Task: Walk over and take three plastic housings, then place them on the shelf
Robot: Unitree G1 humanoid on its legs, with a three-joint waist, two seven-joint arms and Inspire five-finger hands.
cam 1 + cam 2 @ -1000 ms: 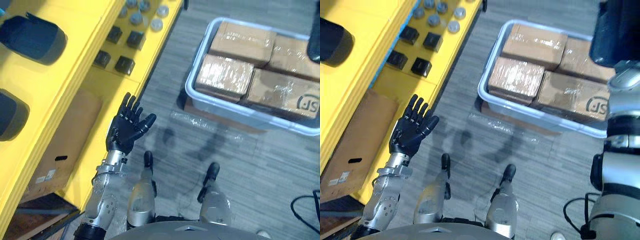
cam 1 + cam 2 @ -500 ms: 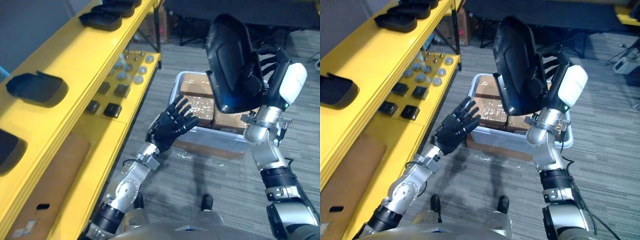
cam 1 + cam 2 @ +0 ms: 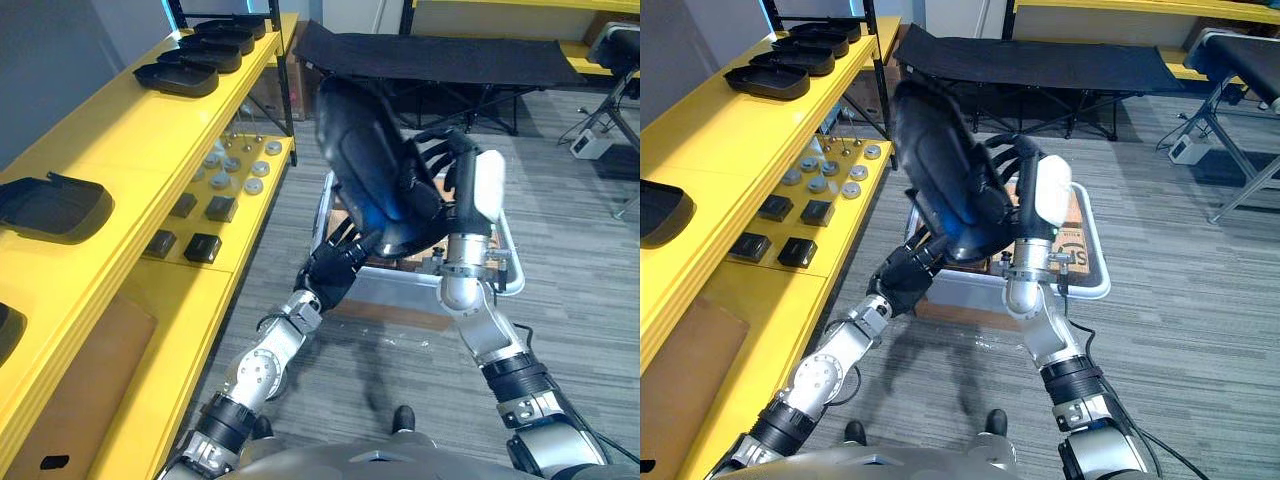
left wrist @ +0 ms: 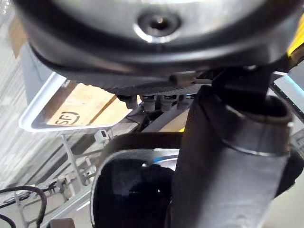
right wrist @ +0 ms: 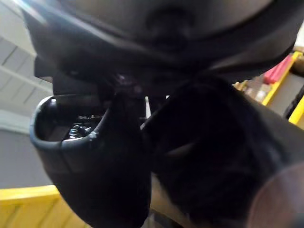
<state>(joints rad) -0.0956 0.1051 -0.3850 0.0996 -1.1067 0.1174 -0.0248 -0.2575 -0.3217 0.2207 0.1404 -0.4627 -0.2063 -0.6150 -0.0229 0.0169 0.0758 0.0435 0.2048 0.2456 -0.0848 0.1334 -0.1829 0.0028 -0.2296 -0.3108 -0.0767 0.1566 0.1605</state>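
A large black plastic housing [image 3: 372, 168] is held up in front of me, above the grey bin. My right hand [image 3: 470, 190], with the white cover on its back, is shut on its right edge, fingers curled over the rim. My left hand [image 3: 335, 268] reaches up from below with straight fingers against the housing's lower edge; its fingertips are hidden behind it. In the left wrist view the thumb [image 4: 228, 147] stands beside the housing [image 4: 128, 190]. On the yellow shelf [image 3: 130, 150] at the left lie two housings [image 3: 50, 205] nearby and several more [image 3: 200, 60] at the far end.
A grey bin [image 3: 1095, 285] of cardboard boxes stands on the floor under the hands. The shelf's lower level carries small black blocks [image 3: 203, 245] and grey discs [image 3: 235, 165]. A black cot [image 3: 440, 55] stands behind, with another frame at the far right.
The camera has tilted up. My right hand has carried the housing to the left, over the bin. My left hand has risen until its fingers meet the housing's lower edge.
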